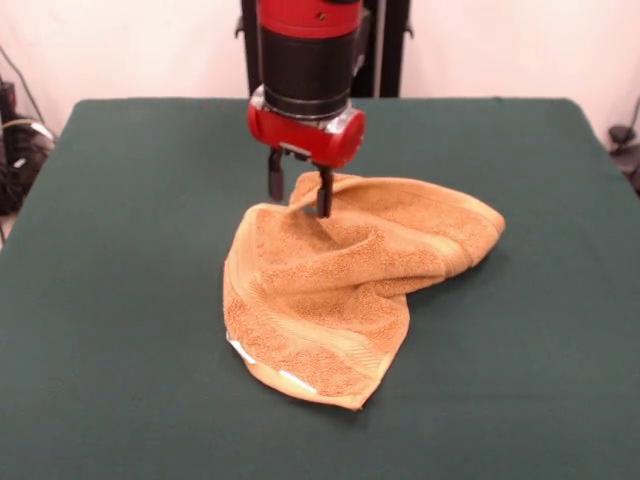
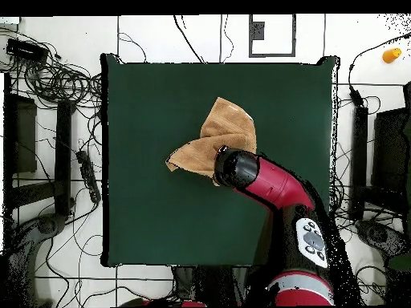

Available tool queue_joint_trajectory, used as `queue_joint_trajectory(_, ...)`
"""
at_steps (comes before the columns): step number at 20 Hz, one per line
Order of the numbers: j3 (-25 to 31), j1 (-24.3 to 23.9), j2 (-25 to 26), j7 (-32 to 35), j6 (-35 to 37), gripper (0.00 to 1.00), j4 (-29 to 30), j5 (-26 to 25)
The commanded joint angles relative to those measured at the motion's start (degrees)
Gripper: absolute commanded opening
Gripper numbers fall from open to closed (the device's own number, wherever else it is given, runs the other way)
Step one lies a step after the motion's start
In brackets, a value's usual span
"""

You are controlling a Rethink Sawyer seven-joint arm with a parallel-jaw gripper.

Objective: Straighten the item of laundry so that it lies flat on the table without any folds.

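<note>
The golden-orange towel lies crumpled on the dark green table, folded over itself, with one lobe toward the right and one toward the front. White tag bits show at its front-left edge. My gripper points straight down at the towel's far edge. Its fingers stand apart. In the front view the right fingertip touches the cloth and the left one hangs just off the edge. In the overhead view the towel lies near the table's middle, and the arm's wrist covers its lower corner and hides the gripper.
Green tabletop surrounds the towel on all sides. The pedestal stands behind the table's far edge. Cables and equipment lie on the floor around the table.
</note>
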Motion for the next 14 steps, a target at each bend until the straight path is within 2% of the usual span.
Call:
queue_joint_trajectory(1,7.2,-1.1,8.0,8.3,-10.1,1.0,7.7,-3.0)
queue_joint_trajectory(10,8.7,-1.5,13.0,10.8,-19.0,1.0,9.9,-3.3)
queue_joint_trajectory(14,8.2,-0.3,13.6,12.1,-20.2,1.0,10.6,-2.1)
